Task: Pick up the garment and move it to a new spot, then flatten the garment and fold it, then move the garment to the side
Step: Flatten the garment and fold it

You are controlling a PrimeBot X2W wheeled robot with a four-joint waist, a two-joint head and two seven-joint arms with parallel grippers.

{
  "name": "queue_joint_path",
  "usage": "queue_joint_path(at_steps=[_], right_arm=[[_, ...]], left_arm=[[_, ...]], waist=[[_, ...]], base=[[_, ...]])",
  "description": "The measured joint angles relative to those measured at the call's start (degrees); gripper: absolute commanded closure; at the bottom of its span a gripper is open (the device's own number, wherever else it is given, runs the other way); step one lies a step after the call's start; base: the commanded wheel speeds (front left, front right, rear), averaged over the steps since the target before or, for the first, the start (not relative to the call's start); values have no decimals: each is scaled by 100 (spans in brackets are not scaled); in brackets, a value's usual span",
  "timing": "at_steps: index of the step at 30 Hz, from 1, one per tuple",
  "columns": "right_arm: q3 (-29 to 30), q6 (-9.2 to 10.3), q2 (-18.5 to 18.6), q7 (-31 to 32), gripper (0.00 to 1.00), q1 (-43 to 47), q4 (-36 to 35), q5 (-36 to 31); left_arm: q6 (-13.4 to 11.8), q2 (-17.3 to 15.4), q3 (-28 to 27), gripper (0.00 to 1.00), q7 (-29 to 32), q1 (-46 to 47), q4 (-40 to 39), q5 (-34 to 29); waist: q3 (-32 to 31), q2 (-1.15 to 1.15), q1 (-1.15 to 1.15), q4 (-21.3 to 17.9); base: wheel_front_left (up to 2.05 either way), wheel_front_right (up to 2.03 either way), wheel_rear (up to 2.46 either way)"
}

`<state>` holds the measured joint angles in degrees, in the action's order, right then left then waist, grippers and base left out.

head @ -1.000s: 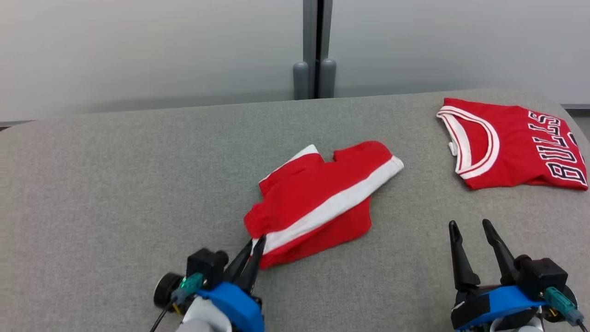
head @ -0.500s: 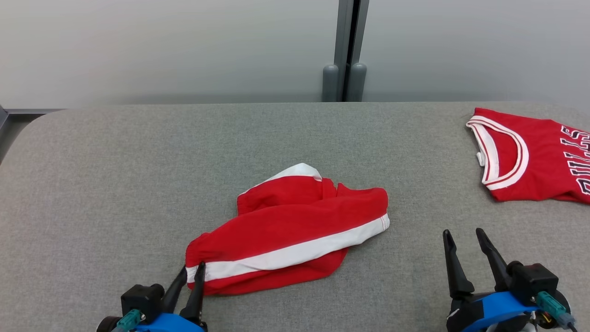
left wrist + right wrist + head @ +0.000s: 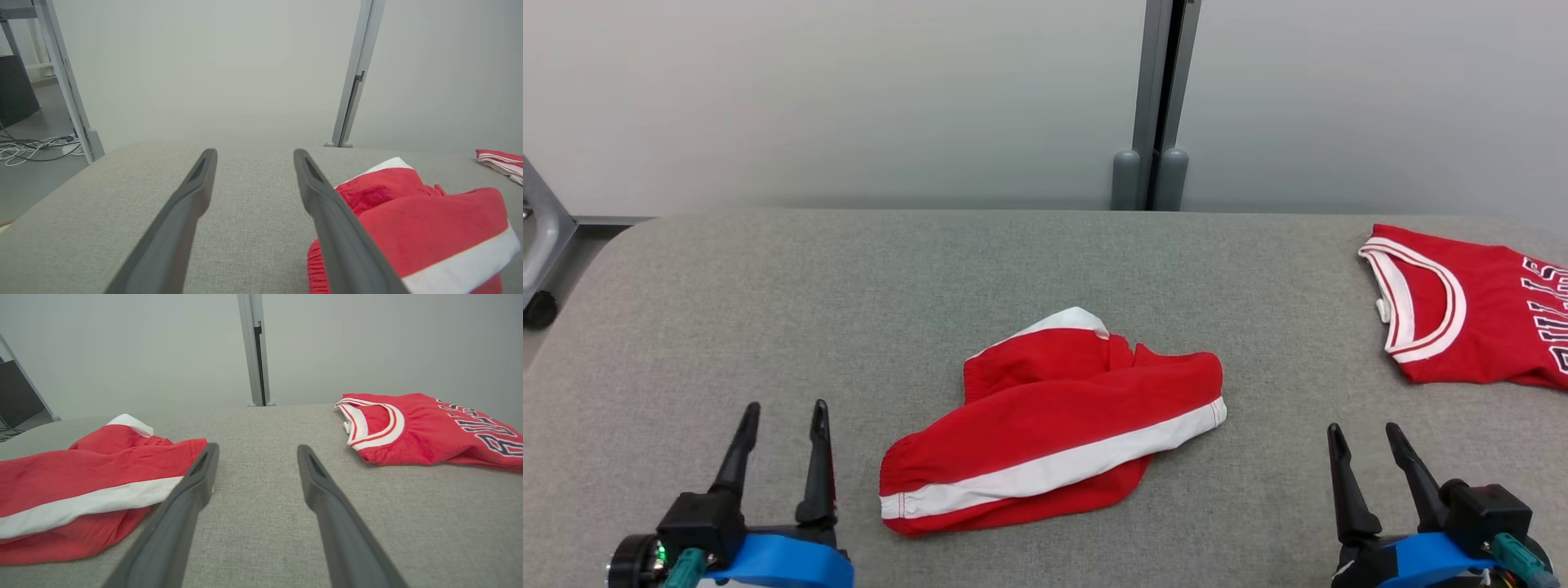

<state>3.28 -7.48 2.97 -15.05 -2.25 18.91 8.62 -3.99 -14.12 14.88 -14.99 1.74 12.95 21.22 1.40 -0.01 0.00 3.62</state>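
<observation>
Red shorts [image 3: 1054,425] just beside the wide-open, empty left hand [image 3: 786,405].

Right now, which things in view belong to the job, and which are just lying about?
Job: red shorts, crumpled on the grey padded table; left gripper and right gripper, both open.
Lying about: Bulls jersey, far right; floor cables.

My desk [image 3: 768,286] wears coarse grey woven cloth. The shorts [image 3: 1054,416] are soft, matt red fabric, the jersey [image 3: 1494,335] likewise. My left claw [image 3: 786,406] looks smooth, matt dark plastic.
</observation>
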Motion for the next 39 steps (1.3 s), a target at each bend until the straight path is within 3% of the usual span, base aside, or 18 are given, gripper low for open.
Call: queue_joint_path(at_steps=[5,12,21,29,39], right_arm=[[-12,0,-1,0,0,53,-23,0],[-70,0,-1,0,0,164,-116,-32],[-278,0,-8,1,0,435,-521,-120],[-370,0,-11,113,0,493,-636,-119],[-347,0,-11,119,0,493,-608,-119]], left_arm=[[1,63,-545,0,-1,-274,-514,-605],[213,247,-1050,0,0,-654,-592,-946],[416,523,-1225,0,0,-764,-516,-1268],[648,615,-1312,0,-1,-760,-334,-1418],[767,692,-1447,0,-1,-733,-183,-1478]], waist=[[-115,0,0,50],[-192,0,0,78],[-242,0,0,137],[-235,1,0,67],[-224,1,0,46]], base=[[0,0,0],[0,0,0],[0,0,0],[0,0,0],[0,0,0]])
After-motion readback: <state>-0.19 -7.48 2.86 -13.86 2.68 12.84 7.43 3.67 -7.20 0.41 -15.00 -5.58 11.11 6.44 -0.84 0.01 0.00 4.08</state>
